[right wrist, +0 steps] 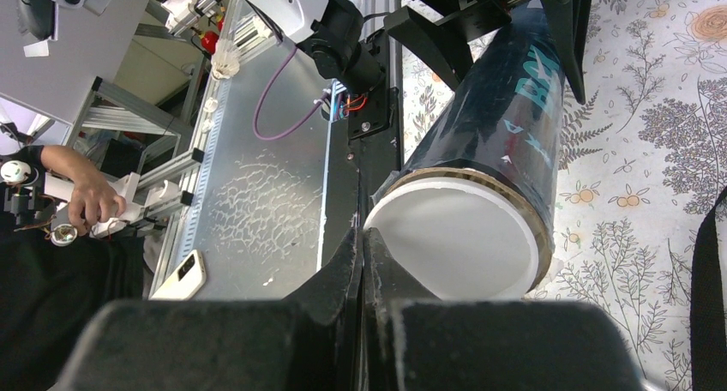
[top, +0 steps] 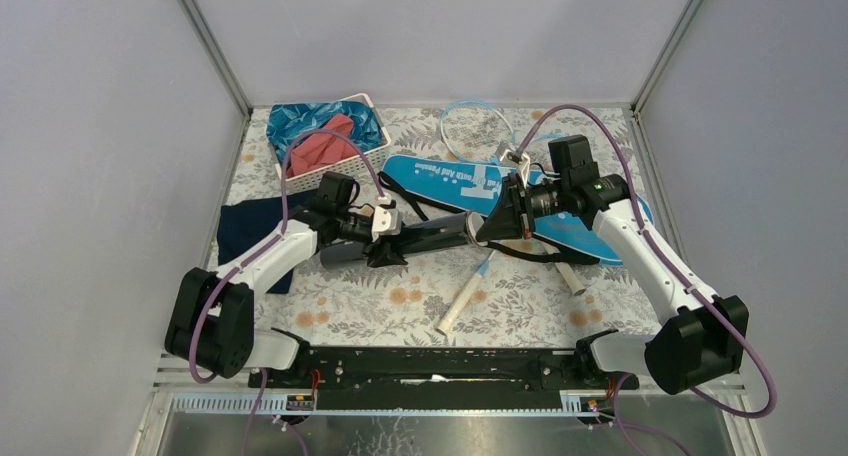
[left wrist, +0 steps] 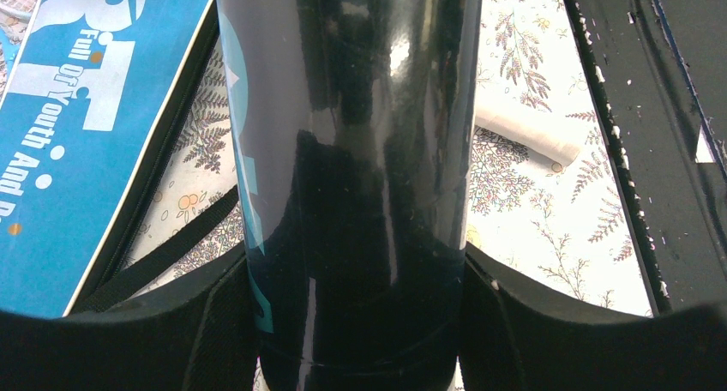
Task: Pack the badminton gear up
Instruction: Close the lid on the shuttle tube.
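Observation:
My left gripper (top: 392,238) (left wrist: 356,262) is shut on the long black tube (top: 440,234) (left wrist: 351,108), which is held up over the table's middle. The tube's end facing right has a white cap (right wrist: 454,237). My right gripper (top: 490,226) (right wrist: 362,237) is shut, with its tips at the cap's rim and nothing visible between them. The blue bag (top: 450,181) (left wrist: 77,134) lies behind the tube. A light-blue racket head (top: 472,126) shows at the back. One white handle (top: 462,301) (left wrist: 523,134) lies in front of the tube, another (top: 570,276) by the bag. No shuttlecocks are in view.
A white basket (top: 325,141) with blue and red cloths stands at the back left. A navy cloth (top: 250,231) lies at the left under my left arm. The bag's black strap (top: 540,256) trails on the table below my right gripper. Walls enclose three sides.

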You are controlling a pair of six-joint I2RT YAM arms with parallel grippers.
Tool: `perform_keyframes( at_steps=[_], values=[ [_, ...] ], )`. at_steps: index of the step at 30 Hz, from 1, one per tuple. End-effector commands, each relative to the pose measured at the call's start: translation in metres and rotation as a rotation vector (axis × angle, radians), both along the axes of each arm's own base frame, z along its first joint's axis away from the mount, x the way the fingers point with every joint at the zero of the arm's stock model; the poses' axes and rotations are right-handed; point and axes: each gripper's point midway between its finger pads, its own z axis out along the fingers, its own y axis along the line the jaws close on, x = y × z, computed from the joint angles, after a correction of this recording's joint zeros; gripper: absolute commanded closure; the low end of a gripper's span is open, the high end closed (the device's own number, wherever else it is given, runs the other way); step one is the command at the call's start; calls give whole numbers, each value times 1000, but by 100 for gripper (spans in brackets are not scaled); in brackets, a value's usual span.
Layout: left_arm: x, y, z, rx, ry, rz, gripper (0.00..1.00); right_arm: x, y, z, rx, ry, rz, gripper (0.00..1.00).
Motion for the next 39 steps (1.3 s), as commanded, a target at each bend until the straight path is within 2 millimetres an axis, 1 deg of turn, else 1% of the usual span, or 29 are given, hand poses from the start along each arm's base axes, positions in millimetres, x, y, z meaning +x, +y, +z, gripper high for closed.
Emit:
perform_keyframes(
  at_steps=[1, 9, 21, 29, 36, 39],
  values=[
    [1, -3, 9, -37, -68, -27, 100, 4, 4, 10, 19, -31, 9, 100],
    [-2, -4, 8, -38, -54, -39, 100, 9, 6, 4, 11, -30, -5, 100],
    [-3, -5, 8, -43, -56, -48, 100, 11, 8, -5, -3, -15, -6, 100],
    [-8, -5, 6, -45, -67, -78, 100, 13, 9, -7, -2, -16, -2, 100],
    [-11, -7, 6, -57, -48, -90, 100, 11, 12, -7, 18, -38, 14, 100],
    [-10, -8, 7, -60, -28, -88, 100, 14, 14, -5, 33, -50, 8, 100]
  ],
)
